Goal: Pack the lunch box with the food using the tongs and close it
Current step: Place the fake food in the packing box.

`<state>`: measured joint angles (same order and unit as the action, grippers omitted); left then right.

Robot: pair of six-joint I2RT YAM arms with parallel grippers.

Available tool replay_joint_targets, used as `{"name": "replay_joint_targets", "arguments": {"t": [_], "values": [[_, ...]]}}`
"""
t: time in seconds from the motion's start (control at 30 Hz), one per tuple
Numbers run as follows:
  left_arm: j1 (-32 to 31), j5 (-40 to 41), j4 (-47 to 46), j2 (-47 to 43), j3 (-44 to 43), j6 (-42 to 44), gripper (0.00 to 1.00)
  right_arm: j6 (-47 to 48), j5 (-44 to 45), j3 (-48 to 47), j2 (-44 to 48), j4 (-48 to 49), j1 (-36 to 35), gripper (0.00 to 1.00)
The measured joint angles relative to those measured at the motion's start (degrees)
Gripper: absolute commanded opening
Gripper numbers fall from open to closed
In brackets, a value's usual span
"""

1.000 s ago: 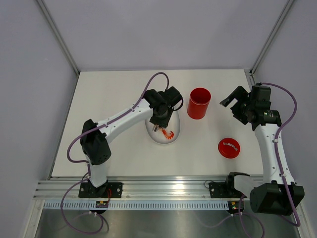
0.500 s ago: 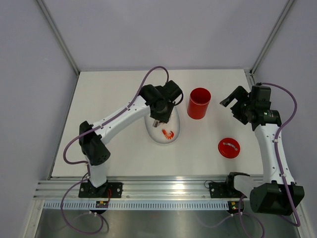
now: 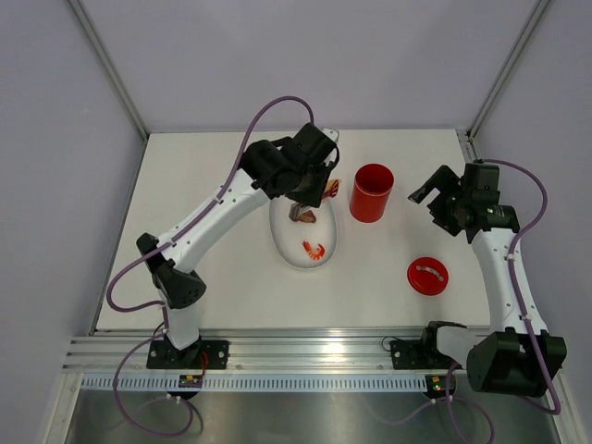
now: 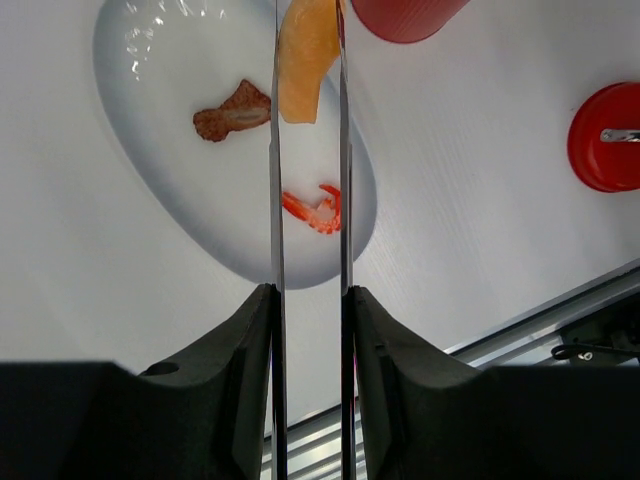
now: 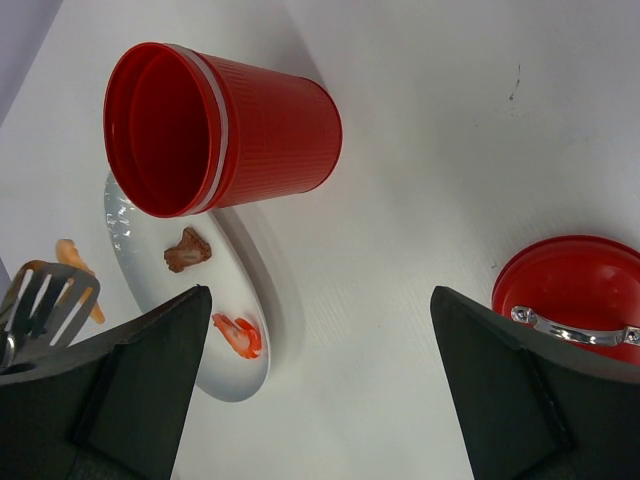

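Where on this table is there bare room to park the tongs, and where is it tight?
Free: the table left of the plate, though the left arm crosses above it, and the stretch bounded by plate, lunch box and lid. Tight: the gap between plate and lunch box, where the left claw hangs holding the tongs.

Bright even light; soft shadow beside lunch box [image 5: 270, 130]; glare on plate [image 4: 140, 130].

Lunch box [image 5: 250, 130] stands open right next to the plate [image 5: 135, 240]. A brown chunk [image 5: 187, 250] and shrimp [image 5: 240, 335] on it, lid [image 5: 575, 285] lying apart.
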<state>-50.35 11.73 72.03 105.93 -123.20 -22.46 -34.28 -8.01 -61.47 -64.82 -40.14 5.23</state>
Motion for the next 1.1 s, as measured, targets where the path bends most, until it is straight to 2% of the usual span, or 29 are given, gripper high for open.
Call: {"name": "replay_joint_targets", "arguments": {"t": [0.5, 1.1], "values": [[-0.02, -6.27, -3.78, 3.76, -9.25, 0.72, 0.3, 0.0, 0.0, 0.0, 0.0, 0.02, 0.0, 0.99], [0.28, -9.66, -13.22, 10.84, -9.86, 1.09, 0.3, 0.48, 1.07, -0.81, -0.13, -0.31, 0.0, 1.0]]}}
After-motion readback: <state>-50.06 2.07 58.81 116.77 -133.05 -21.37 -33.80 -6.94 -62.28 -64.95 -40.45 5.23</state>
